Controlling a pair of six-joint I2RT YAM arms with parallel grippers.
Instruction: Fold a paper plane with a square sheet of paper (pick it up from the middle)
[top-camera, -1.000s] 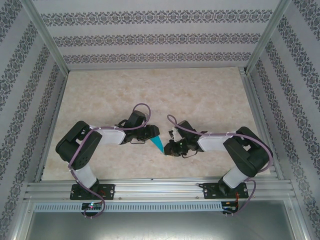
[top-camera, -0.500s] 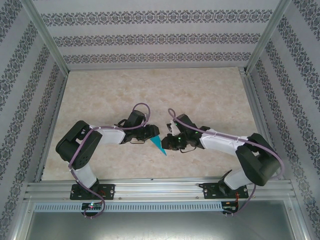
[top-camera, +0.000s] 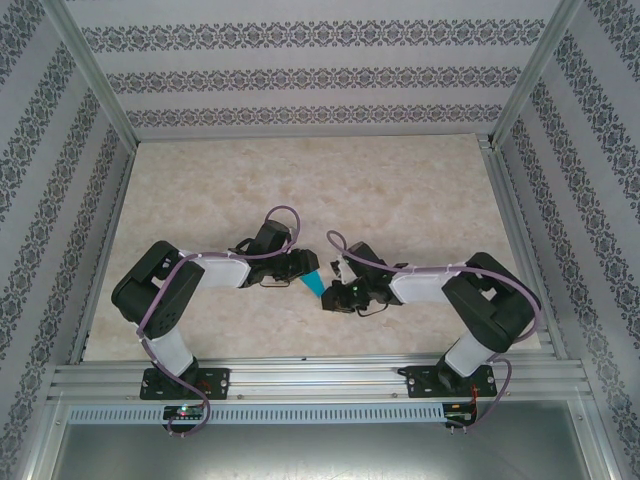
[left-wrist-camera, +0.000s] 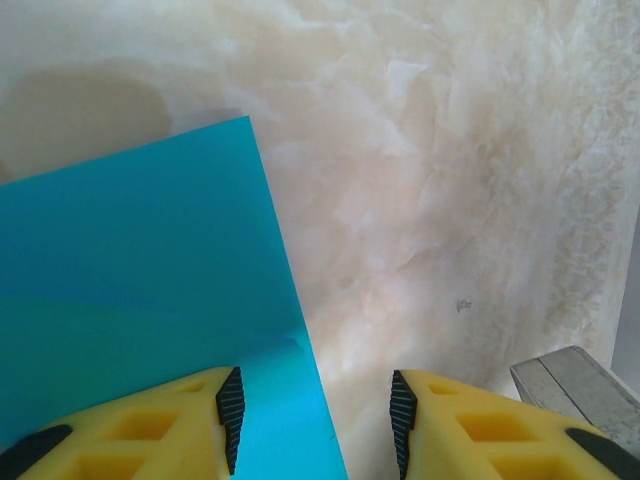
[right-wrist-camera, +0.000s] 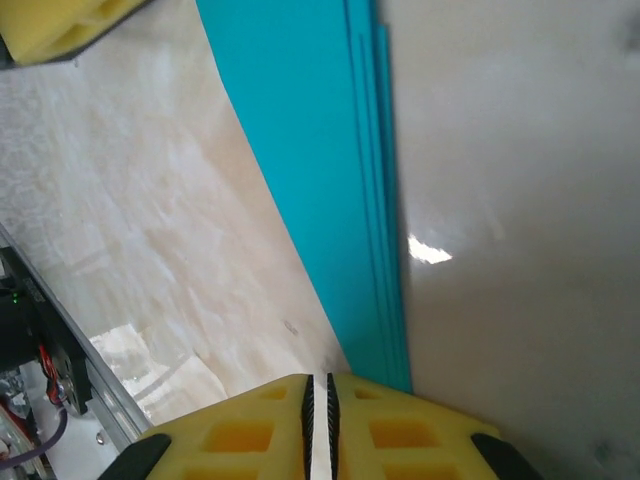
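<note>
— What does the overhead view give that the wrist cameras don't?

— The layout. The paper plane (top-camera: 313, 284) lies on the table (top-camera: 300, 180) toward the near edge. It is a small turquoise wedge between the two arms, which reach in toward each other from either side.

— And the jaws?

— Too small to read from above. The left wrist camera settles it: the left gripper (left-wrist-camera: 315, 425) stands part-open, with a clear gap between its yellow fingers (left-wrist-camera: 470, 425). One finger is over the paper, the other over bare marble, and they grip nothing.

— The right one?

— In its own camera the right gripper (right-wrist-camera: 320, 420) is closed to a thin slit. The plane's stacked folded edges run down and end right beside one finger. Whether any paper sits in the slit, I can't tell. That view also catches a finger of the left gripper in the top corner, and the metal rail (right-wrist-camera: 100, 400) at the table's edge.

— Any change over the last second?

— The left arm hasn't moved. The right arm stretched out half a second ago and has now drawn its elbow back. Its gripper covers the plane's pointed end, so less turquoise shows than before.
</note>
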